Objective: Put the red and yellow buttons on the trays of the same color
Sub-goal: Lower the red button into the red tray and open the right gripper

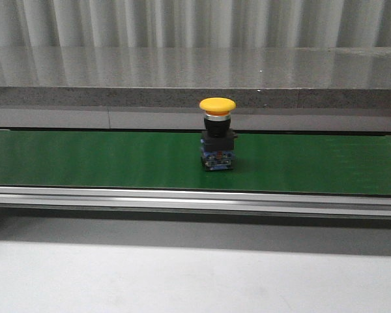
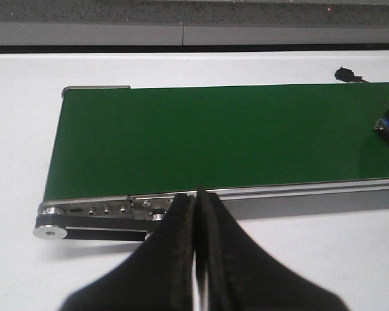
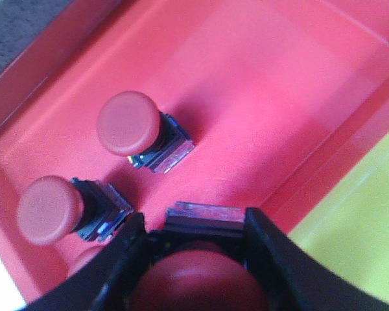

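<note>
Fingers (image 3: pixel 198 259) of the right arm clamp a red button (image 3: pixel 198 285) over the red tray (image 3: pixel 279 97); left fingers (image 2: pixel 198 214) pressed together.

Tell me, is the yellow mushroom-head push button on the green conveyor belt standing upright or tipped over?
Upright. In the front view the yellow mushroom-head push button stands on its blue-and-black base, its yellow cap on top, on the green conveyor belt.

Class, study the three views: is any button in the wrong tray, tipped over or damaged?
Nothing stands out. The red buttons sit in the red tray, and the yellow button stands upright on the green belt.
</note>
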Motion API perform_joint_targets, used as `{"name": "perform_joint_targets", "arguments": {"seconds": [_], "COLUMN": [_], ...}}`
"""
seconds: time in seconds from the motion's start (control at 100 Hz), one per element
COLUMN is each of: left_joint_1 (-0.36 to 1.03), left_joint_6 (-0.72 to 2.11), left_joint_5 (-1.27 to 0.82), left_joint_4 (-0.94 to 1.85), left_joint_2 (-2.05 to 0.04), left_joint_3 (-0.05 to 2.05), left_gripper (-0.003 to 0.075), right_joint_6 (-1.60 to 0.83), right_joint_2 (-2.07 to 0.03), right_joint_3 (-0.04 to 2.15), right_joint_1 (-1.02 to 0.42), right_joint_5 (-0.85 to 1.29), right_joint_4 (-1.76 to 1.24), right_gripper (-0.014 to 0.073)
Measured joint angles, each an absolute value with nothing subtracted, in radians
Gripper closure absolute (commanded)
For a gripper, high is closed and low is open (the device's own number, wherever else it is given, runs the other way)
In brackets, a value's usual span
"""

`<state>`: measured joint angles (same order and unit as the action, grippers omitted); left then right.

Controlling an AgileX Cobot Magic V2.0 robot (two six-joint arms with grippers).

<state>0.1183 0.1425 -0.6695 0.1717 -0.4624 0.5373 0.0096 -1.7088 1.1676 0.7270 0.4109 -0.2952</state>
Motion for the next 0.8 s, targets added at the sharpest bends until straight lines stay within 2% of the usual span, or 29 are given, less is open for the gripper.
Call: {"name": "perform_joint_targets", "arguments": {"seconds": [0.38,0.48,0.57,0.72,0.8], "left_joint_1": [0.118,0.118,0.118,0.118,0.118], "left_joint_6": [0.142,0.142,0.142,0.142,0.142], "left_joint_5": [-0.670,-0.670,-0.670,-0.670,-0.670], "left_joint_4": [0.172,0.172,0.172,0.172,0.172], "left_joint_2": [-0.462,-0.462,-0.462,-0.462,-0.462], "left_joint_3": [0.537,0.537,0.537,0.537,0.537], "left_gripper": [0.0741,0.0741,0.0741,0.0741,0.0741], "right_joint_6": [0.012,0.012,0.012,0.012,0.012], "right_joint_2": [-1.812,-1.824,-1.834,-1.844,-1.844], "right_joint_3": [1.168,1.169,1.169,1.169,1.169], "right_joint_1": [0.695,0.695,0.695,0.695,0.695], "right_joint_5": [0.328,0.318,0.310,0.310,0.306], "right_joint_4": [-0.332,-0.336,-0.338,-0.338,-0.340], "right_gripper": [0.0470,0.0447,0.0351,0.0048,-0.0012]}}
